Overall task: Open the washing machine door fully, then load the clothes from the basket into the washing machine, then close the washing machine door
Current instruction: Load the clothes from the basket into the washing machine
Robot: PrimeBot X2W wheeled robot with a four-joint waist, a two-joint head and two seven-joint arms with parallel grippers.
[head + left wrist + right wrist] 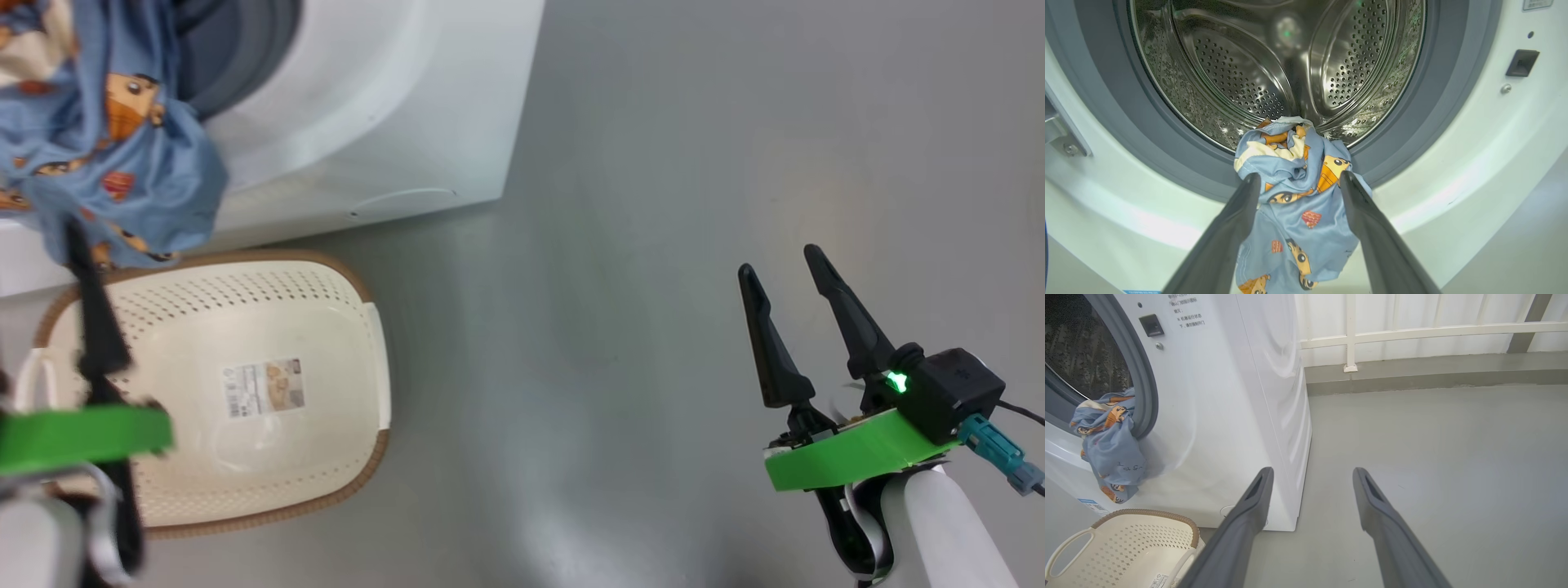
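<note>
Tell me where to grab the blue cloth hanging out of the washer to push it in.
Grip the cloth at its bunched top by the grey seal, straight from the front; its lower half dangles loose down the washer and would trail.

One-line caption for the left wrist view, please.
Open left gripper facing blue printed clothes that hang out over the grey gasket of the washing machine, steel drum behind.

Head steeply down; left wrist close at drum (1249, 81); right wrist farther; clothes (1298, 212) shared.
</note>
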